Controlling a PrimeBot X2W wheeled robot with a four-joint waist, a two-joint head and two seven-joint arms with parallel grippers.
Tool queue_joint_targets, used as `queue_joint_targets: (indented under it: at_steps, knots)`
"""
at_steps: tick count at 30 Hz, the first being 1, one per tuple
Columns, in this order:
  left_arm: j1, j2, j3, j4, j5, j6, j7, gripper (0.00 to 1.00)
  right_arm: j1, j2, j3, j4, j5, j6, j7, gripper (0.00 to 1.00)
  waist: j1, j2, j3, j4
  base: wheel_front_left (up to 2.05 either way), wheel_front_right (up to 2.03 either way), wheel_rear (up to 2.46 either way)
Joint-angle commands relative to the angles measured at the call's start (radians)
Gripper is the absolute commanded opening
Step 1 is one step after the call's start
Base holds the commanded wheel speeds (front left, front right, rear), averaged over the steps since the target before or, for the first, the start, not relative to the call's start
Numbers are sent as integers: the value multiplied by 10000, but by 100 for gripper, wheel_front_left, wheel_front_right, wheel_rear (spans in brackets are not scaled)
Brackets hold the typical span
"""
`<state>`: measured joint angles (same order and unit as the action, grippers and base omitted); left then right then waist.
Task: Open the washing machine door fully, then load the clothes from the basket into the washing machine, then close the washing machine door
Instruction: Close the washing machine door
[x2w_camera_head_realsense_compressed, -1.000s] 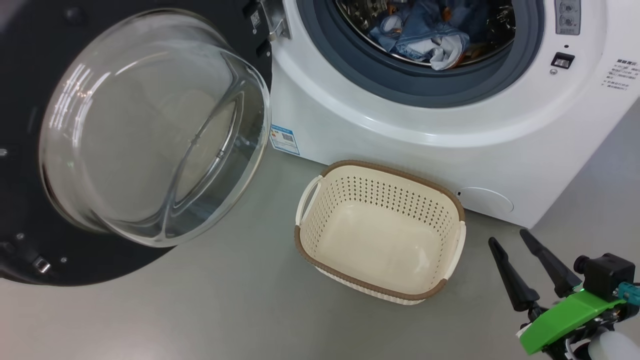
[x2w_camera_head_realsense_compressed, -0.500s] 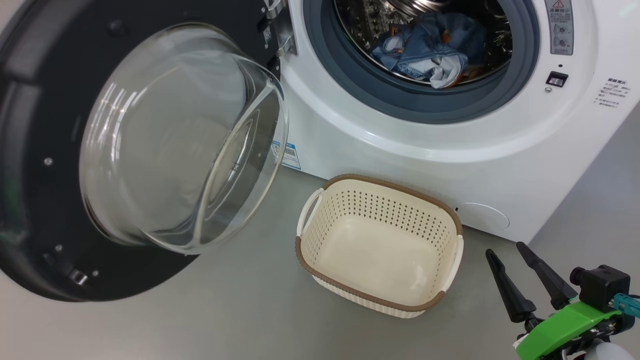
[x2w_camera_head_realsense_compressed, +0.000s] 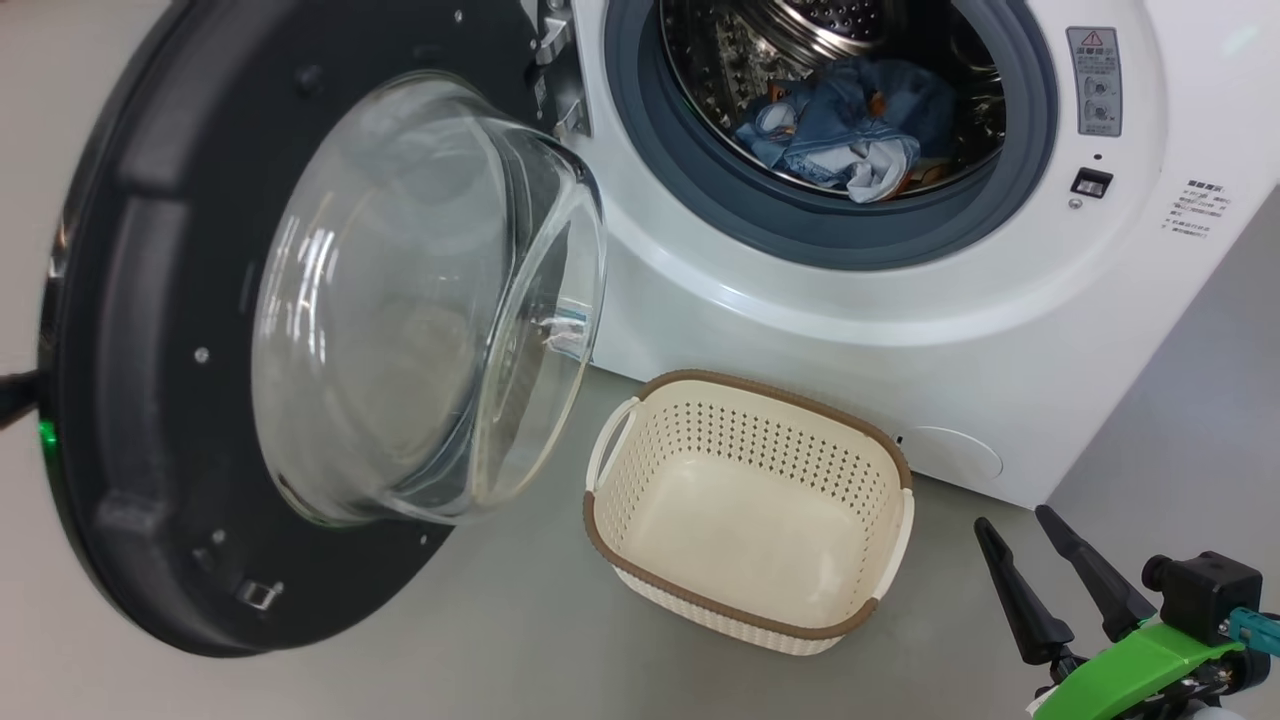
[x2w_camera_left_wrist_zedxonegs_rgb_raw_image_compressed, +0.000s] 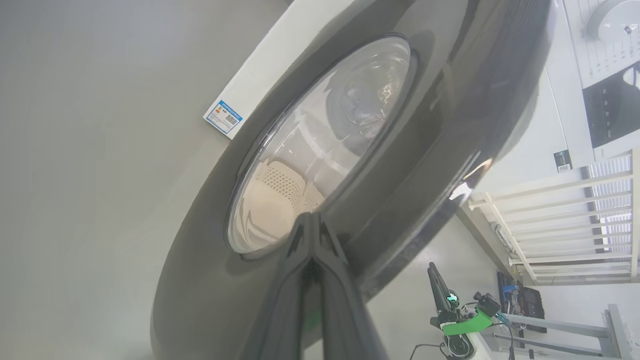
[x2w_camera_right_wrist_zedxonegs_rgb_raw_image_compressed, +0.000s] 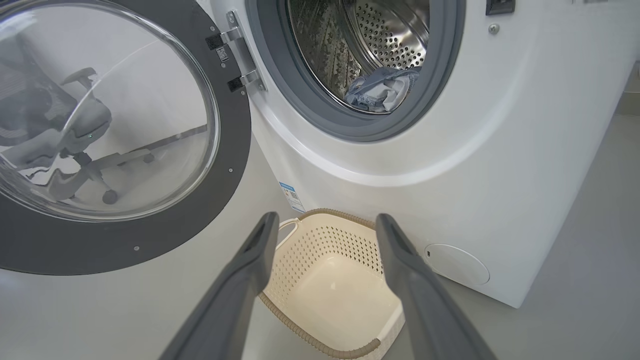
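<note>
The washing machine (x2w_camera_head_realsense_compressed: 800, 310) (x2w_camera_right_wrist_zedxonegs_rgb_raw_image_compressed: 450, 165) stands with its drum exposed. The clothes (x2w_camera_head_realsense_compressed: 850, 130) (x2w_camera_right_wrist_zedxonegs_rgb_raw_image_compressed: 377, 92), blue with a pale patch, lie inside the drum. The washing machine door (x2w_camera_head_realsense_compressed: 150, 350) (x2w_camera_right_wrist_zedxonegs_rgb_raw_image_compressed: 235, 165) hangs partly swung on its left hinge, glass bowl (x2w_camera_head_realsense_compressed: 430, 300) facing the opening. In the left wrist view my left gripper (x2w_camera_left_wrist_zedxonegs_rgb_raw_image_compressed: 311, 217) is shut, tips against the door's glossy outer face (x2w_camera_left_wrist_zedxonegs_rgb_raw_image_compressed: 450, 100). The basket (x2w_camera_head_realsense_compressed: 745, 382) (x2w_camera_right_wrist_zedxonegs_rgb_raw_image_compressed: 330, 240) sits empty on the floor before the machine. My right gripper (x2w_camera_head_realsense_compressed: 1012, 520) (x2w_camera_right_wrist_zedxonegs_rgb_raw_image_compressed: 326, 219) hovers open to the basket's right, holding nothing.
Grey floor (x2w_camera_head_realsense_compressed: 500, 620) surrounds the basket. A blue label sticker (x2w_camera_right_wrist_zedxonegs_rgb_raw_image_compressed: 291, 196) and a round cover (x2w_camera_head_realsense_compressed: 950, 455) sit low on the machine's front. An office chair (x2w_camera_right_wrist_zedxonegs_rgb_raw_image_compressed: 75, 130) shows through the door glass. White railings (x2w_camera_left_wrist_zedxonegs_rgb_raw_image_compressed: 575, 210) stand beyond the door.
The door has swung to the right, toward the machine's opening, with more of its outer rim showing. The head camera has shifted, so the scene sits lower. The right gripper stays open.
</note>
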<state>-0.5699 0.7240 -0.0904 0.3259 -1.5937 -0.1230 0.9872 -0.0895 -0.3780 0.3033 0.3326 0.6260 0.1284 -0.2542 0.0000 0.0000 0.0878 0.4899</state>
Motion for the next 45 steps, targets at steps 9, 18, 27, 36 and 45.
queue_joint_targets:
  at_steps: [9, 18, 27, 36, 45]
  knots:
    - [21, 328, 141, -1488, -311, -77, 727, 0, 183, -27, 107, -249, -2, 23, -76, 100, 0, 0, -173, -206, 0, 0, 0]
    - [167, -27, -77, -2563, -407, -77, 1171, 0, 186, -17, 40, -304, -44, 23, -76, 100, 0, 0, -106, -633, 0, 0, 0]
    - [65, -555, -404, -3251, -199, -77, 1296, 0, 155, 4, -31, -331, -62, 23, -76, 100, 0, 0, -102, -1274, 0, 0, 0]
    - [-152, -977, -586, -3535, 112, -77, 1140, 0, 93, 82, -173, -377, -96, 23, -76, 100, 0, 0, -2, -2180, 0, 0, 0]
    - [-619, -1555, -781, -3635, 356, -77, 737, 0, 79, 253, -363, -427, -150, 23, -76, 100, 0, 0, 179, -3223, 0, 0, 0]
